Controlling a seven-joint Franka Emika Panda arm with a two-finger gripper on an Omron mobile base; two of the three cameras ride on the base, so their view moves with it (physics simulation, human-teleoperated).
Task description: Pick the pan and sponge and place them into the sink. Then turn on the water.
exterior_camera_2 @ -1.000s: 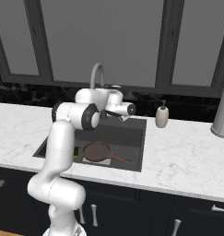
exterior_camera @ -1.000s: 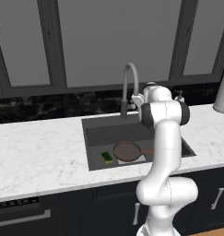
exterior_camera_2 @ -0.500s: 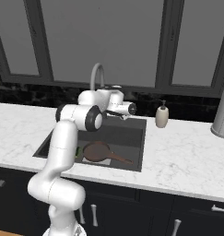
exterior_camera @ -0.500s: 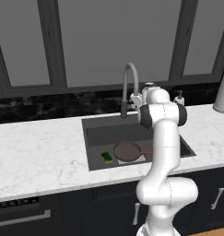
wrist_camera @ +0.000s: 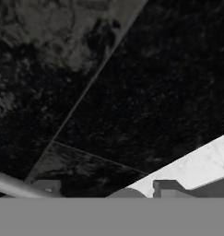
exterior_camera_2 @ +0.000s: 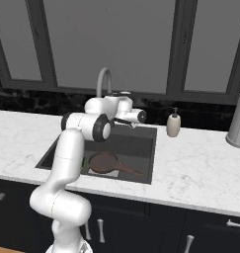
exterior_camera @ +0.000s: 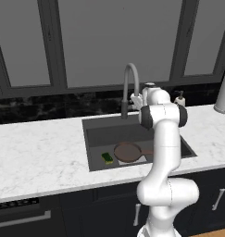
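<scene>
Your pan (exterior_camera: 128,152) and sponge (exterior_camera: 107,158) already lie on the floor of the sink (exterior_camera: 96,130), so the placing looks done and you are on the last step: turning on the water. No stream falls from the faucet (exterior_camera: 130,88) yet.

The pan is round, shallow and dark reddish-brown, sitting flat near the front middle of the basin with its thin straight handle pointing right. The sponge is a small block, dark green over yellow, just beside the pan on its left, near the front wall. From the right base view the pan (exterior_camera_2: 104,162) shows plainly, and the sponge (exterior_camera_2: 83,162) is partly hidden behind your arm.

Your hand (exterior_camera: 137,98) is up at the far edge of the sink, close against the base of the faucet, pointing toward the dark back wall. In the hand view its two finger tips (wrist_camera: 48,186) rise at the bottom, with a grey bar crossing low on the left and a strip of white worktop (wrist_camera: 201,166) on the right. You cannot tell from these pictures how far the hand is open, or whether it has hold of anything.

Next, you likely need to find the faucet's lever at its base and push or swing it. Move gently; the clearance there looks tight.
</scene>
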